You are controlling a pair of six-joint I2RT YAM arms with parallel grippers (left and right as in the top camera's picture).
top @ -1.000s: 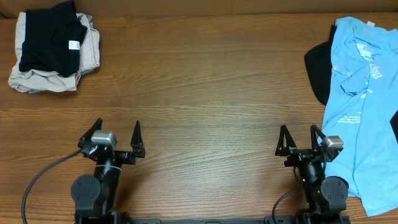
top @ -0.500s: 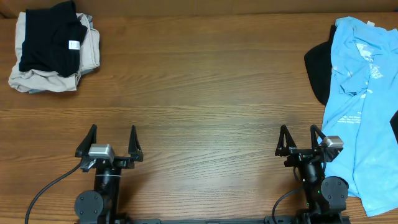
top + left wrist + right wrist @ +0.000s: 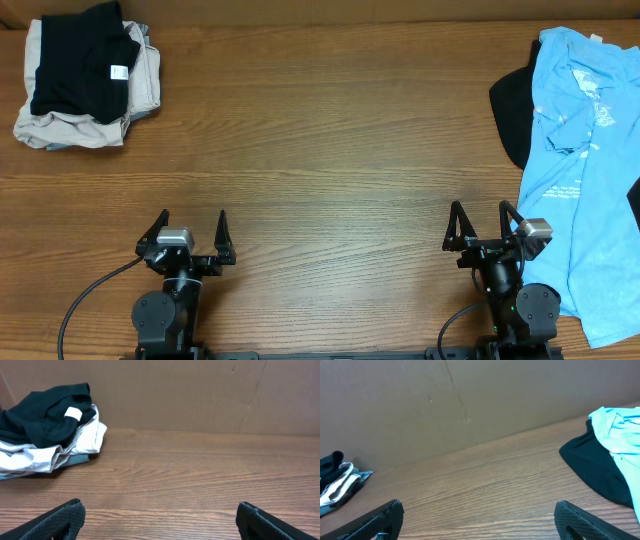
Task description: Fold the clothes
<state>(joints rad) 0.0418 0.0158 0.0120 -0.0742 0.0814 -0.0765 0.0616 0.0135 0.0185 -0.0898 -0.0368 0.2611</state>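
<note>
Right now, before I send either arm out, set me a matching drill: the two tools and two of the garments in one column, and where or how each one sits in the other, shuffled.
Column one
1. light-blue tee
2. cream garment
3. left tool
4. right tool

Column two
A. open and empty, near edge, left side
B. spread out loosely, right edge
C. open and empty, near edge, right side
D. bundled in the far left corner

Pairs: 1-B, 2-D, 3-A, 4-C
</note>
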